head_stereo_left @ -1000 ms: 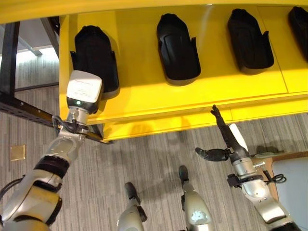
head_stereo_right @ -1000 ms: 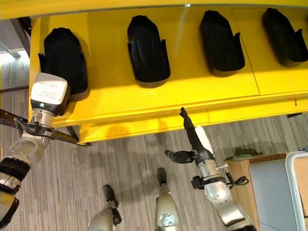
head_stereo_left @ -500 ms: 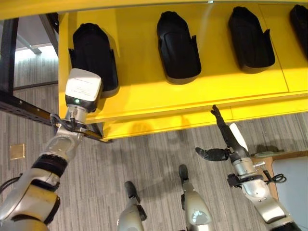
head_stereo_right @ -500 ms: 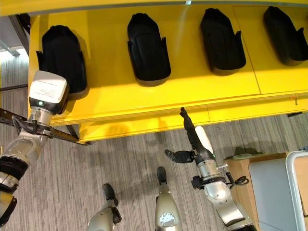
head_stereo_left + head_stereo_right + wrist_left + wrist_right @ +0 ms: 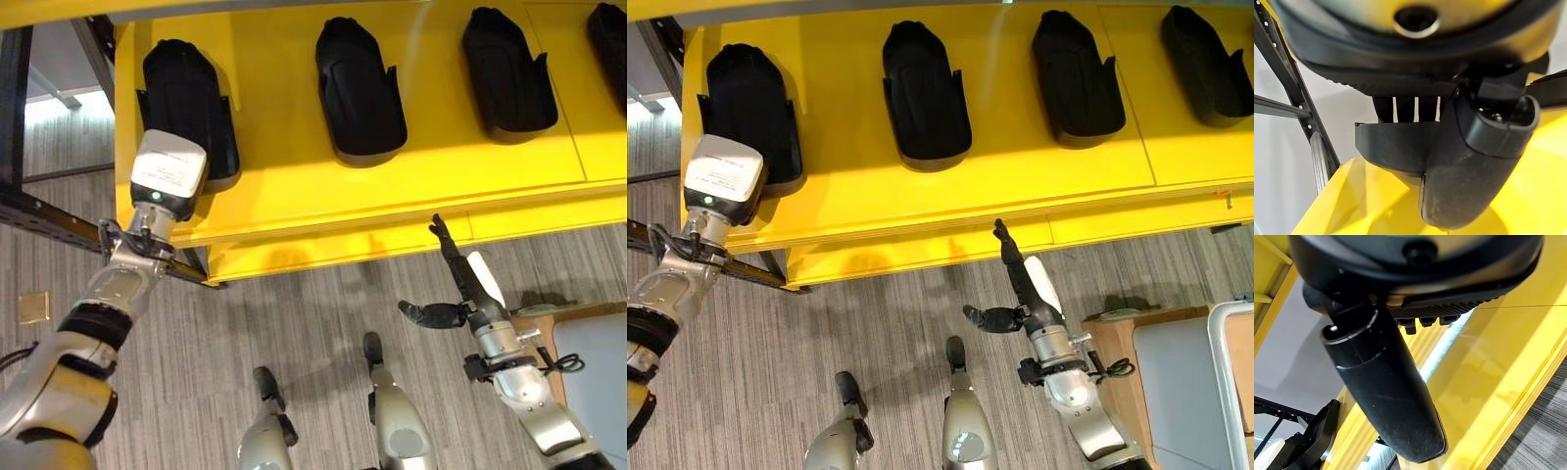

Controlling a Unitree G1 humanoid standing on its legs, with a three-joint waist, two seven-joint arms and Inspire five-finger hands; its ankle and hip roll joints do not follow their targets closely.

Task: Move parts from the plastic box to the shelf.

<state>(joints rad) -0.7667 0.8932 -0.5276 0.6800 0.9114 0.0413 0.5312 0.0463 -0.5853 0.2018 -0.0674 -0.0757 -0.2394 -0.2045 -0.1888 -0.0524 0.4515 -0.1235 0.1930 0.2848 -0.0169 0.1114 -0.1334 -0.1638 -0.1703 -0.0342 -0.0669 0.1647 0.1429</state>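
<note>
Left hand (image 5: 1449,161) gripping leftmost black part (image 5: 186,108) on yellow shelf (image 5: 431,171), fingers mostly hidden | right hand (image 5: 460,284) open, empty

Black parts on a yellow shelf, over grey striped floor.

The shelf (image 5: 392,186) in front of me is bright yellow all over, and the four parts (image 5: 361,88) lying on it are plain matte black. Apart from its white back, my left hand (image 5: 1459,161) is dark, and so is my right hand (image 5: 460,279), whose thumb wears a white cover. The carpet (image 5: 294,323) below is grey with fine stripes, and the frame (image 5: 39,211) beside the shelf is black.
</note>
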